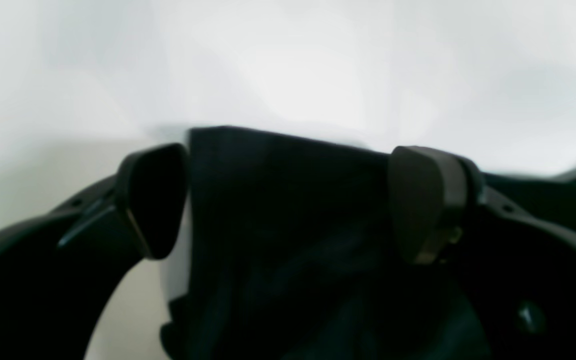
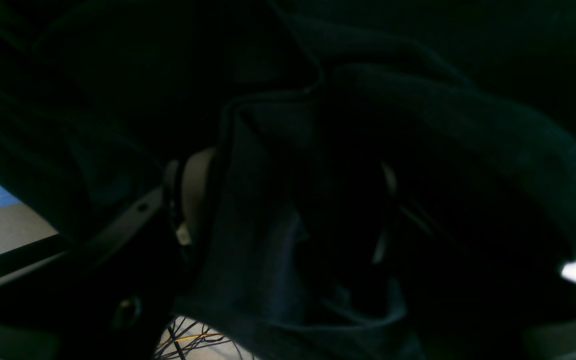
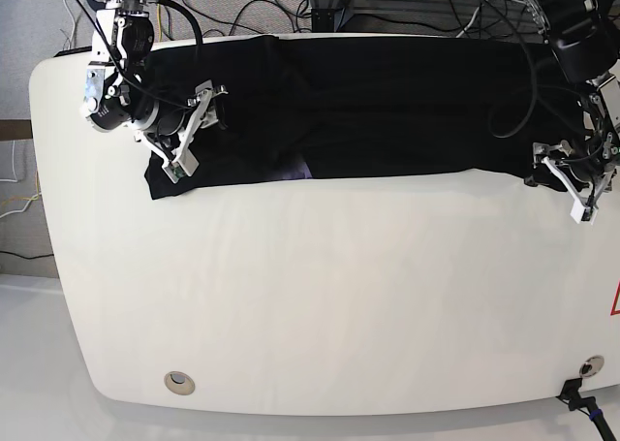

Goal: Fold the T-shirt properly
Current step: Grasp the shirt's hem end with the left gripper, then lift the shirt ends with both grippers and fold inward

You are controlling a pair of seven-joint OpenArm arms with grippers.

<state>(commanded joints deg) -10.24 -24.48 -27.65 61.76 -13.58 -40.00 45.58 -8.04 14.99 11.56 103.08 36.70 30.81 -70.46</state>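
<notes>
Black T-shirt [image 3: 387,107] spread across the far half of the white table [image 3: 320,296], left gripper [image 1: 288,200] open around the shirt's edge, right gripper [image 2: 288,210] buried in cloth, whether it is clamped unclear

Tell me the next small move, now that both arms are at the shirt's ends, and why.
Probably close the left gripper, then lift both arms slightly together. The left gripper has black cloth of the T-shirt between its open jaws, and the right gripper is wrapped in fabric too, though whether it is clamped is unclear. The shirt lies stretched across the far side of the table, so an even lift should keep the edge straight.
</notes>
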